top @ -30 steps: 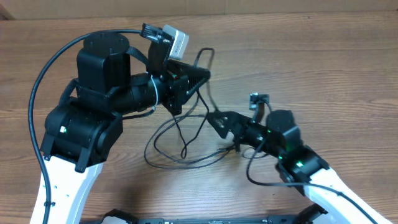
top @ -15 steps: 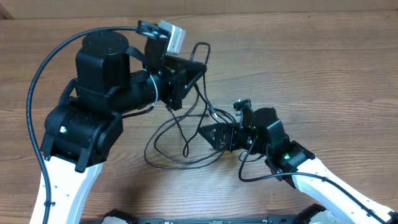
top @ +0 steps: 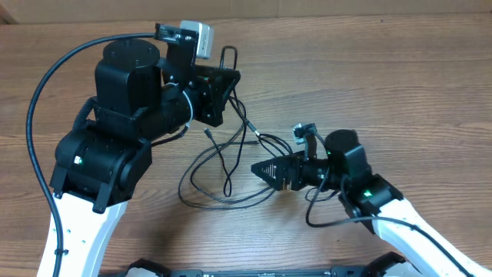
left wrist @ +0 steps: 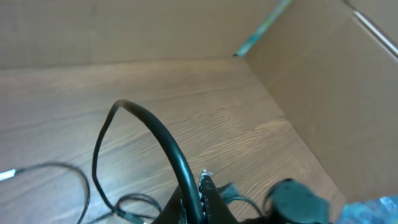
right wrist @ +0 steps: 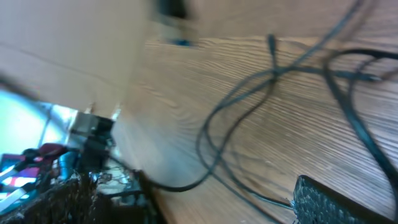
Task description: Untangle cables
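Left hand [top: 229, 78] clamped on cables [top: 226, 178] strand; right hand [top: 261, 169] wide open, empty, tangle just beside fingertips.

The left tool [top: 227, 77], clamped on a loop of the cables [top: 223, 165], now sits farther left and nearer the far edge of the tabletop [top: 400, 92] than a second ago. The loop standing out of it has shifted the same way. The strands trailing from it run longer and straighter down to the loose coil. The right tool [top: 263, 170] has pulled back toward the near edge, away from the strands it was beside. It has swung from pointing at the far left to pointing straight left, just beside the coil's right side.
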Tool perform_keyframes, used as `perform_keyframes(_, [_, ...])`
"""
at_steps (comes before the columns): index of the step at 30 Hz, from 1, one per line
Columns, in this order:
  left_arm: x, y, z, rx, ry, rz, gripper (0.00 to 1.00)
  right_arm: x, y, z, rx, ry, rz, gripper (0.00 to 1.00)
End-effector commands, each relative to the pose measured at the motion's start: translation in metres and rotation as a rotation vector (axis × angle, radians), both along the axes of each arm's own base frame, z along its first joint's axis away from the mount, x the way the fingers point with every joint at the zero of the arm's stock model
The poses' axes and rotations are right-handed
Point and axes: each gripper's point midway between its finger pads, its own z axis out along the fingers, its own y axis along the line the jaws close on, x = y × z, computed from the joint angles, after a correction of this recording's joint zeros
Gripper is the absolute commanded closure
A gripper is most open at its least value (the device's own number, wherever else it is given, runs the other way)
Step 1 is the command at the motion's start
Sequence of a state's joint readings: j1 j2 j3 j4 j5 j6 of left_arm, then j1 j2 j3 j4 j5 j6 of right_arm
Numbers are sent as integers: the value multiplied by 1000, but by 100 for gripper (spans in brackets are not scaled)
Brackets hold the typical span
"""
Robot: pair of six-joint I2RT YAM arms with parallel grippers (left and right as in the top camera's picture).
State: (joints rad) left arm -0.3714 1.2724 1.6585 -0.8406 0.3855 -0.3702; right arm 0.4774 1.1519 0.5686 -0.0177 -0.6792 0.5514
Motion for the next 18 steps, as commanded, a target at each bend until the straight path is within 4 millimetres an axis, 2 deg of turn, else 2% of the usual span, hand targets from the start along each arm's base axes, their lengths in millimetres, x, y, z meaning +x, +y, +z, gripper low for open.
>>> perform_keyframes(1, [5, 17, 3, -21, 32, 128, 96, -12, 1, 31, 68, -61, 51, 0])
perform_keyframes(5, [9, 26, -1, -44, 77, 214, 96, -18, -1, 45, 87, -99, 54, 0])
perform_keyframes(9, [10, 26, 1, -82, 101, 239, 96, -22, 3, 42, 82, -88, 74, 0])
perform_keyframes(15, [14, 39, -9, -78, 146, 338, 96, -40, 27, 42, 75, -151, 166, 0])
perform_keyframes(18, [16, 50, -16, -103, 201, 435, 96, -35, 37, 43, 38, -220, 108, 0])
